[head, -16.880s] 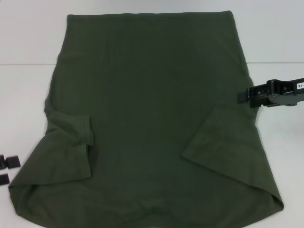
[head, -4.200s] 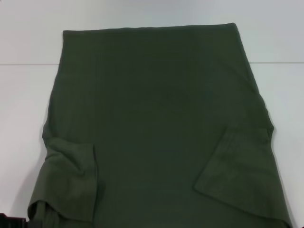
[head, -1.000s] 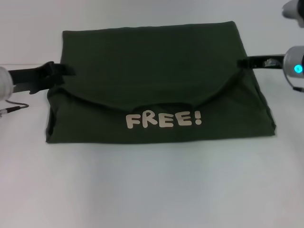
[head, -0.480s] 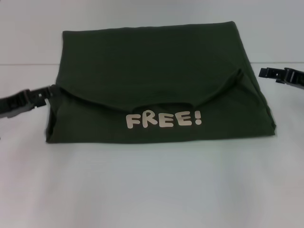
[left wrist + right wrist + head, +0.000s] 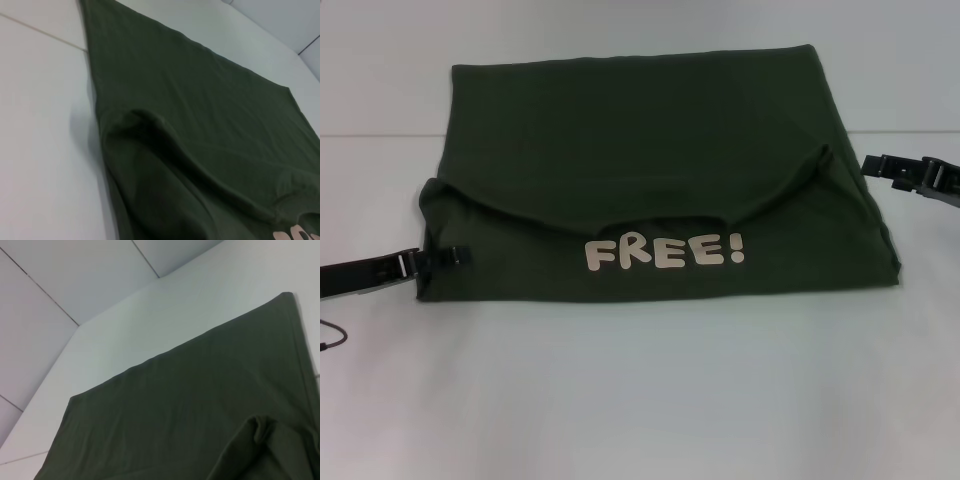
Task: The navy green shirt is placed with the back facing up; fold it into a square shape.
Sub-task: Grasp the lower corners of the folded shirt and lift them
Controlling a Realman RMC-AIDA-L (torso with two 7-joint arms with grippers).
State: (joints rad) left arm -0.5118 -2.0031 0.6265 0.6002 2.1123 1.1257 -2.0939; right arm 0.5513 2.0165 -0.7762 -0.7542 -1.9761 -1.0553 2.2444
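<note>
The navy green shirt (image 5: 640, 130) lies on the white table, folded into a wide rectangle. Its near half is turned over onto the far half, so a pale "FREE!" print (image 5: 665, 252) and the curved neckline show on top. My left gripper (image 5: 448, 257) sits low at the shirt's left near corner, its tip over the fabric edge. My right gripper (image 5: 876, 164) hovers open just off the right edge, apart from the cloth and holding nothing. The left wrist view shows the shirt (image 5: 200, 125) with its raised fold. The right wrist view shows the shirt (image 5: 175, 405) and its far edge.
White table (image 5: 640, 400) stretches bare in front of the shirt. A thin cable (image 5: 328, 335) lies at the far left edge. In the right wrist view, wall panels (image 5: 75, 280) rise behind the table's far edge.
The near half was folded over earlier, showing the print, then let go. In the last half second my left gripper slid nearer, down to the left near corner. My right gripper moved less.
</note>
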